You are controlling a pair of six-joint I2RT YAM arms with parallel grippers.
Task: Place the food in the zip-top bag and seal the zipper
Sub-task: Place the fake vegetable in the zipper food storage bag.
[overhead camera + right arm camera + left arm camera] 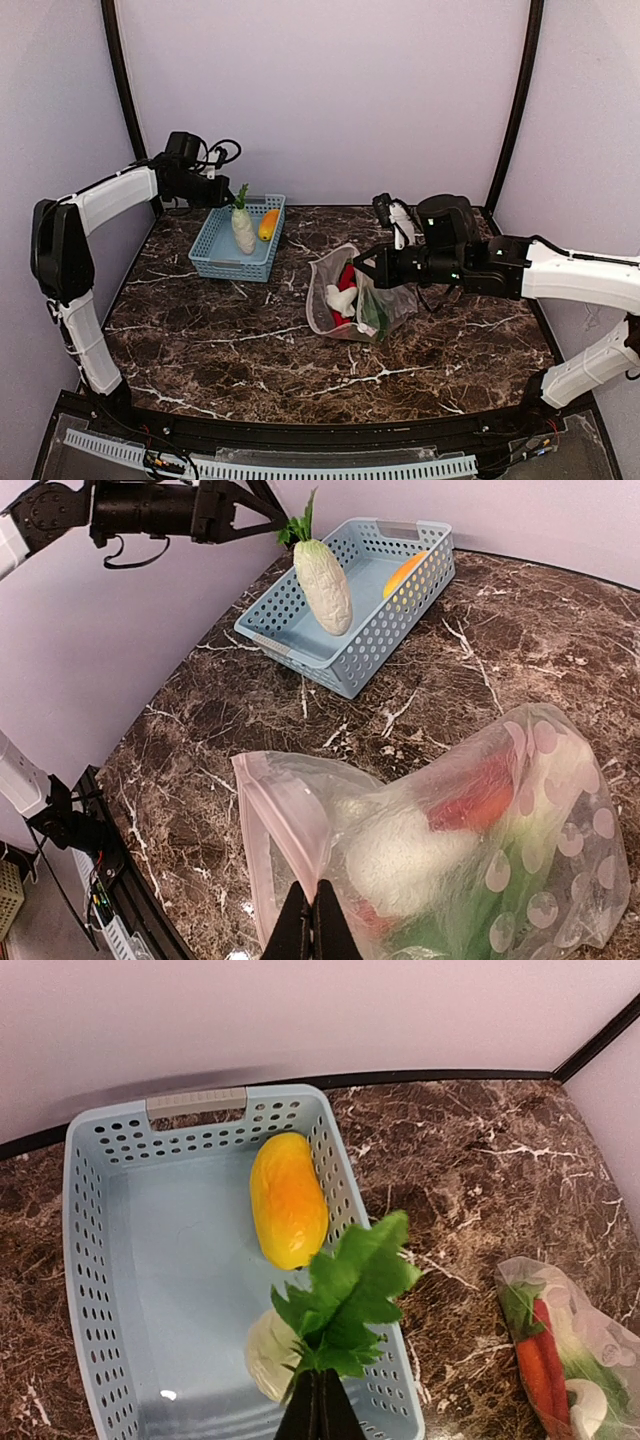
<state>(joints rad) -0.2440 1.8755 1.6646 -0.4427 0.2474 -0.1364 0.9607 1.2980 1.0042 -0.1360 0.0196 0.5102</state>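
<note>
Now, at 10 o'clock, our left gripper [318,1395] pinches the white toy vegetable [323,575] by its leaves; our right gripper [314,920] clamps the clear dotted plastic bag [560,810]. Thin leaves could slip.

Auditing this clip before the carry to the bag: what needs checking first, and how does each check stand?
1. Left gripper shut on green leaves of white ridged toy vegetable: ok.
2. Vegetable clear of light-blue perforated plastic basket rim: cannot tell.
3. Right gripper shut on clear dotted plastic bag edge: ok.
4. Bag mouth wide enough: cannot tell.
5. Dark marble table path to bag unobstructed: ok.
6. All food bagged: not ok; yellow-orange oval toy lies in basket.
</note>
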